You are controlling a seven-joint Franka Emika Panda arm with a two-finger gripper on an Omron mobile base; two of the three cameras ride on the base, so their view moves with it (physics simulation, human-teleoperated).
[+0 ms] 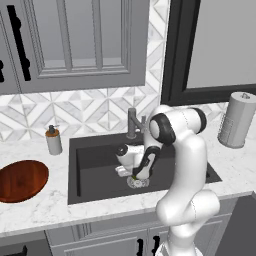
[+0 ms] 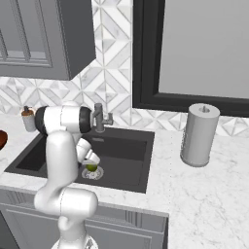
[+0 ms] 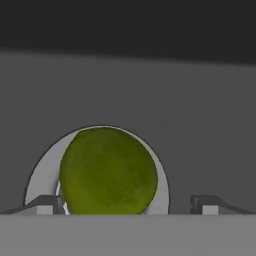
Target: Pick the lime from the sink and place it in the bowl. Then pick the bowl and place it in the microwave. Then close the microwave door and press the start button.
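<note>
Lime [image 3: 107, 170] sits dead centre on the drain [image 3: 42, 175], low in the hand view, down in the sink [image 1: 95, 162]. End effector [image 3: 127, 204] is wide open, fingertips flanking the fruit, nothing gripped yet. Best play: drop straight, keep it centred, close gently so it can't roll. Bowl [image 1: 20, 180] waits at left on the bench [image 1: 45, 212].

No legible text, label, brand, number or sign is appearing in any view. The soap bottle [image 1: 53, 140] at 9 o'clock of the sink [image 1: 100, 150] is showing a plain, unmarked body. The paper towel roll [image 2: 198, 134] at 3 o'clock of the sink is showing a blank surface. The cabinet doors [image 1: 75, 40] at 12 o'clock are carrying no markings.
</note>
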